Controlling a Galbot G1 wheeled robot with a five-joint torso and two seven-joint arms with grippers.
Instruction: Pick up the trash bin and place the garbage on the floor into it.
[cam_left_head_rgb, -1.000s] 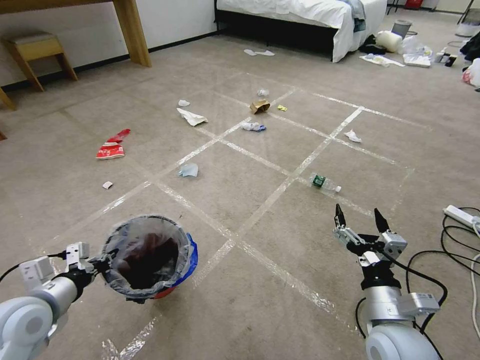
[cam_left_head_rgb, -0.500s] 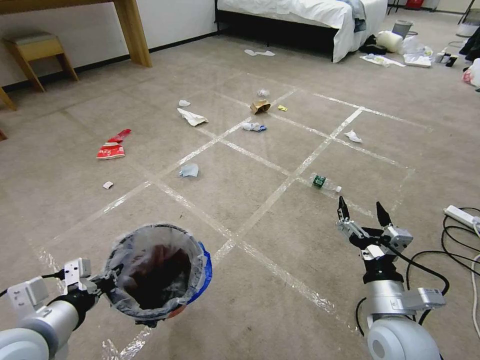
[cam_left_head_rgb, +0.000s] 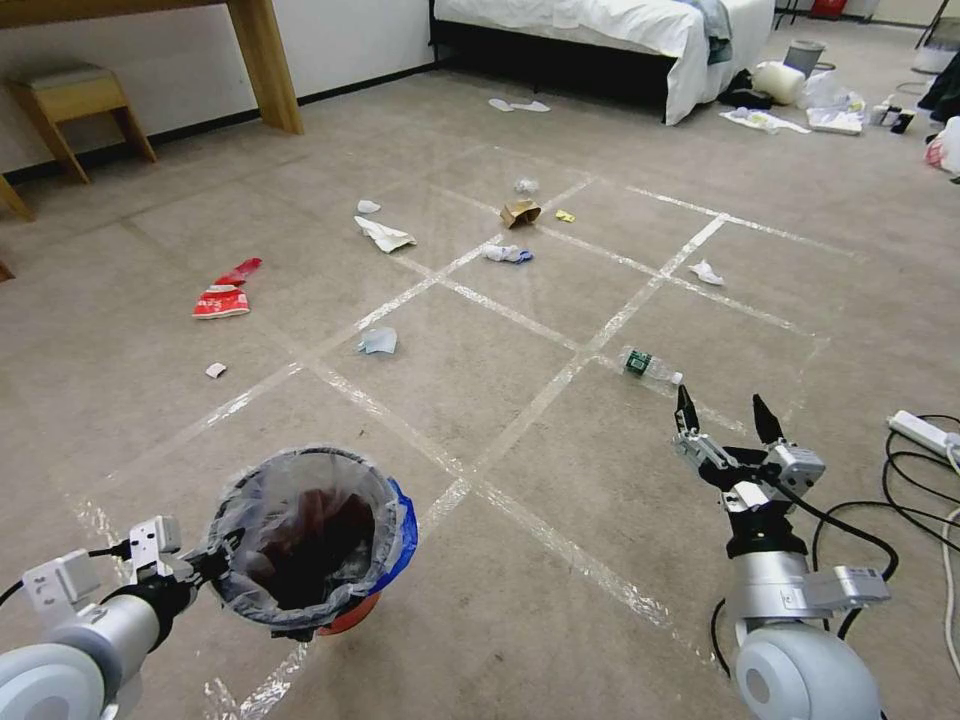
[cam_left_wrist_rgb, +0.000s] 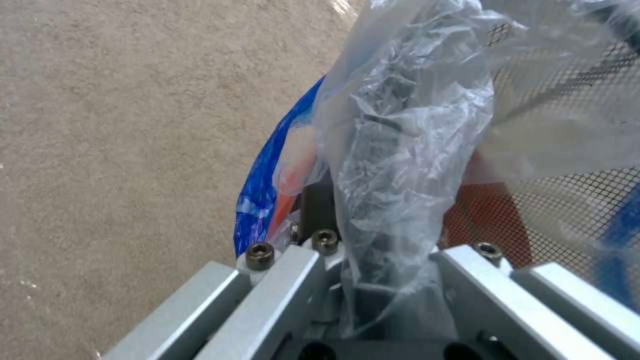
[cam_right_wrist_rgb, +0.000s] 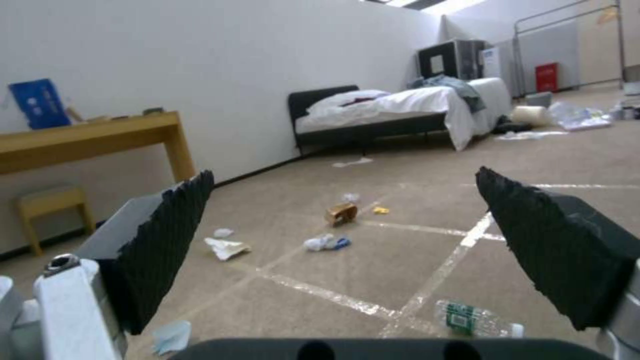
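We find the bottle (cam_left_head_rgb: 650, 366) right of the trash bin (cam_left_head_rgb: 305, 545) and farther off; the carton (cam_left_head_rgb: 519, 212) lies beyond it, before the bed (cam_left_head_rgb: 600, 30).

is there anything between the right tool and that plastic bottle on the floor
Nothing visible. The right tool hangs open above bare carpet, and the plastic bottle lies just ahead of it beside a tape line, with no litter or cable between them. The left tool is off to the side, holding the trash bin by its rim.
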